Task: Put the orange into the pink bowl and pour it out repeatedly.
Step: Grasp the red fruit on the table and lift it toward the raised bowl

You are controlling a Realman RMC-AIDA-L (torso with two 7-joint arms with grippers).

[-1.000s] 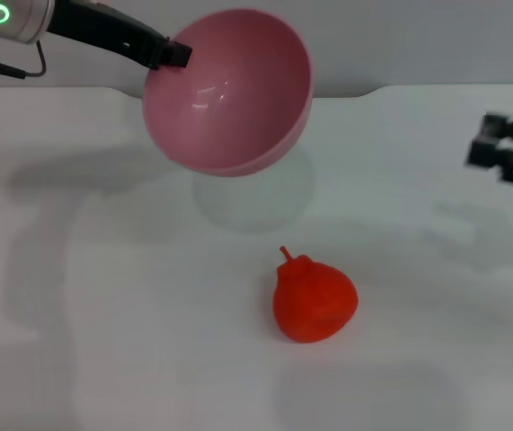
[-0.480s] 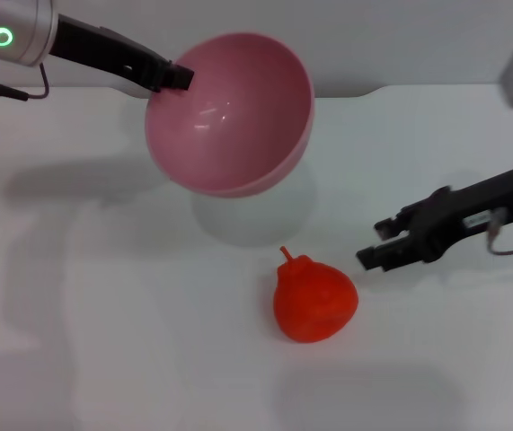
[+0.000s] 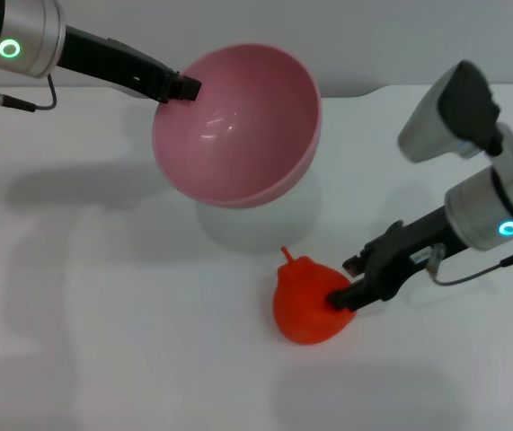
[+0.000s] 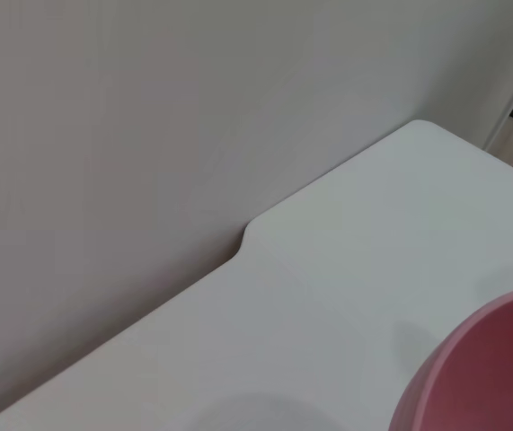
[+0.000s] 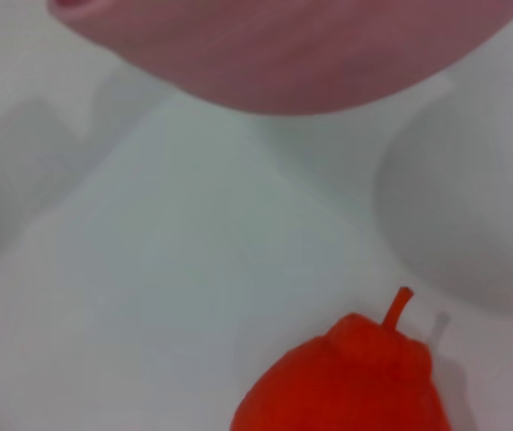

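Bright red-orange lumpy orange (image 3: 313, 303) is sitting stem-up; right gripper (image 3: 353, 283) is reaching over it, still open; left gripper (image 3: 182, 88) is pinching the tilted pink bowl (image 3: 236, 127).

Glossy pink plastic hemispherical bowl (image 4: 485, 368): the left wrist view's edge is cutting it down to one curved wall section; in the right wrist view only its underside (image 5: 301, 45) is showing, running off the frame. Left gripper (image 3: 181, 88): one dark tip is showing at the bowl's rim, the rest lying behind the wall. Small red-orange toy orange (image 5: 346, 382): lower half cropped. Right gripper (image 3: 341, 292): one fingertip is over the orange, the other clear of it; fingers still open.
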